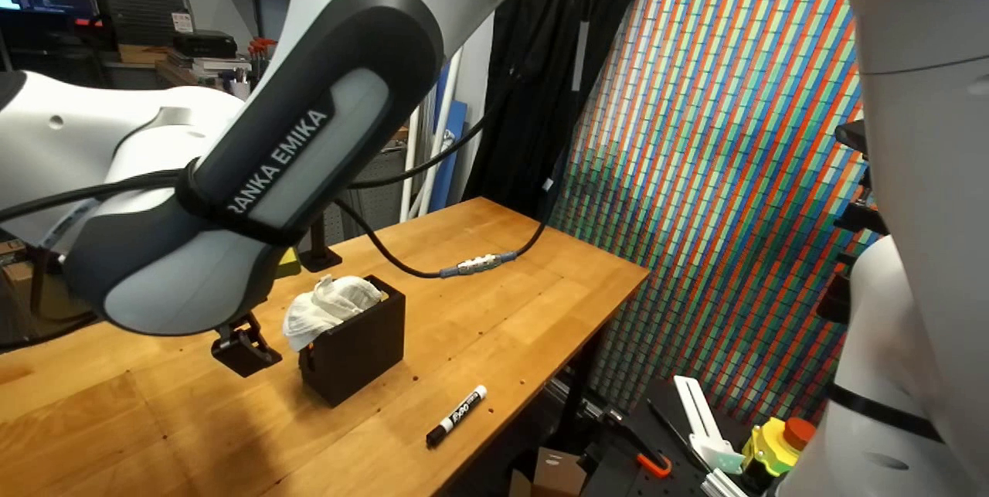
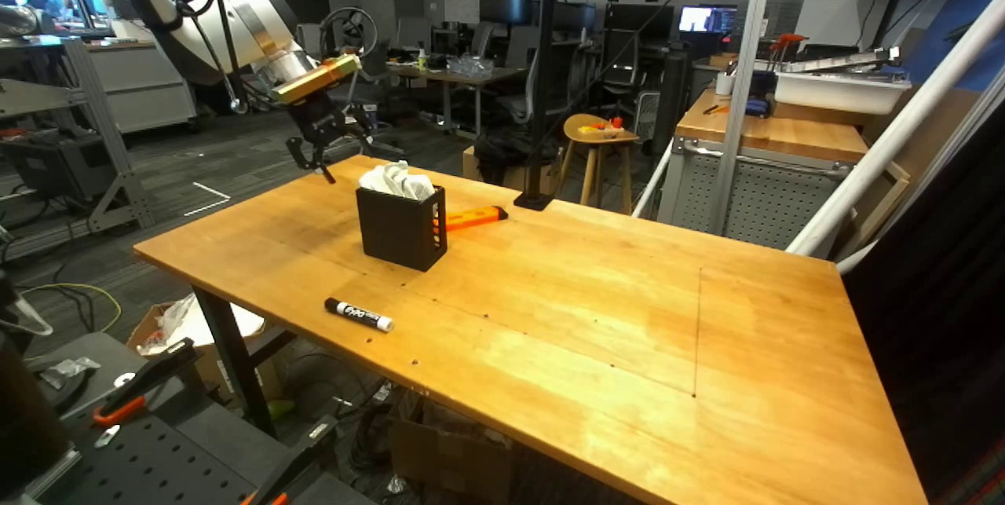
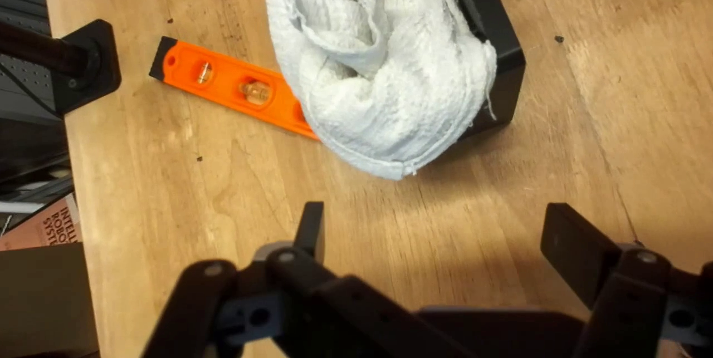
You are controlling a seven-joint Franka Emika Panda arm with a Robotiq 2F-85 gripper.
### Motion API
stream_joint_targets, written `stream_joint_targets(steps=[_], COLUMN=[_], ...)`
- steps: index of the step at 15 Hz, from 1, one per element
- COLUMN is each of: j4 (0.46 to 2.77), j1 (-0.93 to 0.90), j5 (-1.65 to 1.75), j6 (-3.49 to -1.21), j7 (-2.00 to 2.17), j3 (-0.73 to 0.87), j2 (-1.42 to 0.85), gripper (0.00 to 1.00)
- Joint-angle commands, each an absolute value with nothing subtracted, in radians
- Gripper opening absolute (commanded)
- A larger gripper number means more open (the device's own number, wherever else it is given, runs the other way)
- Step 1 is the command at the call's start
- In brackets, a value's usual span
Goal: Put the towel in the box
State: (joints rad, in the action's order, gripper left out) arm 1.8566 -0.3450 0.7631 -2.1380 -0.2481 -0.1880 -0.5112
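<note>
The towel sits bunched in the mouth of the box, a good part of it mounded above the rim and one hem drooping outside, over the side that faces the gripper. The gripper itself is empty, fingers spread wide, hanging over the surface beside the box and clear of the towel. How deep the towel reaches inside, I can't tell from here.

I'd call the drop done, with only some tidying left. To do that well, I'd rise first so no fingertip snags the hem, coax the drooping part up and inward over the rim, then bring the fingers together above the middle of the mound and press straight down, gently. Pushing sideways is the thing to avoid: the box looks light enough to slide or tip, perhaps into the level lying near it. The marker is well apart and shouldn't matter. If no tucking is wanted, backing straight up and away should be enough.
</note>
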Motion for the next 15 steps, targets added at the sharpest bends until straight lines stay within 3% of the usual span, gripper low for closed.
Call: stream_joint_targets(steps=[1, 10, 12, 14, 15], j4=[1.8, 1.777, 1.777, 1.779, 1.78], j1=[-0.336, -0.305, -0.302, -0.301, -0.301], j5=[0.787, 0.795, 0.79, 0.788, 0.788], j6=[-2.11, -2.097, -2.096, -2.095, -2.095], j7=[-0.271, -0.273, -0.275, -0.275, -0.274], j3=[-0.174, -0.14, -0.143, -0.145, -0.145], j2=[-0.552, -0.59, -0.592, -0.591, -0.589], gripper=[1.0, 0.99, 0.9, 0.65, 0.65])
